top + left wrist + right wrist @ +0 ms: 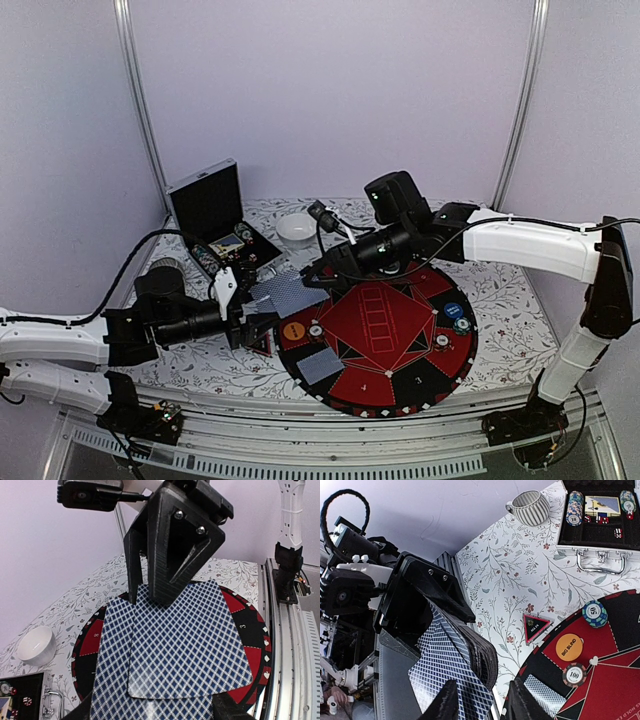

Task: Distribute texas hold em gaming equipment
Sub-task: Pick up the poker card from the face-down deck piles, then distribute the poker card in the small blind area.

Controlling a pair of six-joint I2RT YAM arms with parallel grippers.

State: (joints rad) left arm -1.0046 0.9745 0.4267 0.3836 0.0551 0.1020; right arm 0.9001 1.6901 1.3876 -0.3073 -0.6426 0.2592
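We see the left gripper clamping the deck of cards between its fingers, right gripper closing on the top card at its far edge, orange disc just right of those fingers, on the mat – lettered "BIG BLIND".

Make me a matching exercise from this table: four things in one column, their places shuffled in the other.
1 orange disc
2 blue disc
3 white bowl
4 card deck

A in the left gripper
B on the mat, right side
C on the floral cloth, behind the mat
D on the mat, left edge

Pairs: 1-D, 2-B, 3-C, 4-A.
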